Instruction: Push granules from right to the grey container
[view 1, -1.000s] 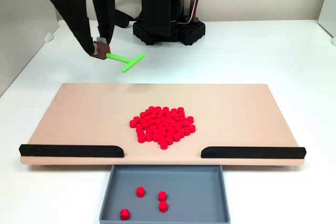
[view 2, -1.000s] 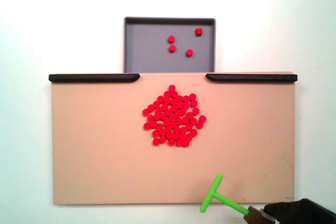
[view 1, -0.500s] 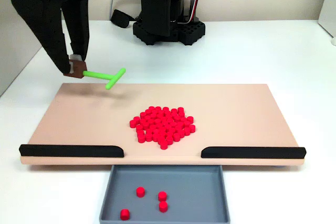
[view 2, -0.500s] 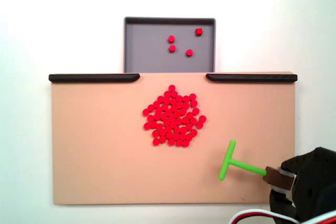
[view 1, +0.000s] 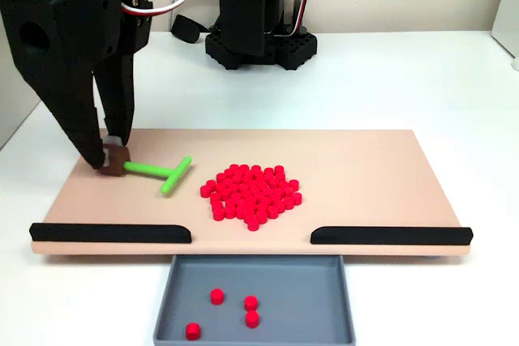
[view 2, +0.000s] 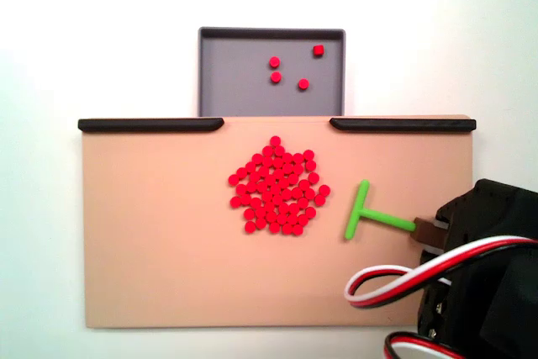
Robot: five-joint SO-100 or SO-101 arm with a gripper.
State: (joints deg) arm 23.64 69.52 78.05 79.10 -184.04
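Note:
A heap of red granules (view 1: 250,196) lies mid-board in both fixed views, also marked as the heap (view 2: 277,195). Several more granules (view 1: 217,296) rest inside the grey container (view 1: 300,301), which sits against the board's edge between the black strips and appears again as the container (view 2: 235,73). My gripper (view 1: 113,160) is shut on the brown handle of a green T-shaped stick (view 1: 158,172), held low over the board. The stick's crossbar (view 2: 357,209) stands just beside the heap, a small gap apart. Viewed from above, the gripper (view 2: 429,233) is at the board's right edge.
The beige board (view 1: 365,176) carries two black strips (view 1: 111,233) (view 1: 391,236) along its container-side edge, with an opening between them. The arm's black base (view 1: 255,14) stands behind the board. Red-white-black cable (view 2: 403,279) loops over the board corner.
The gripper has come down and moved toward the heap with the green stick. The crossbar now sits close beside the granules. The heap has not shifted.

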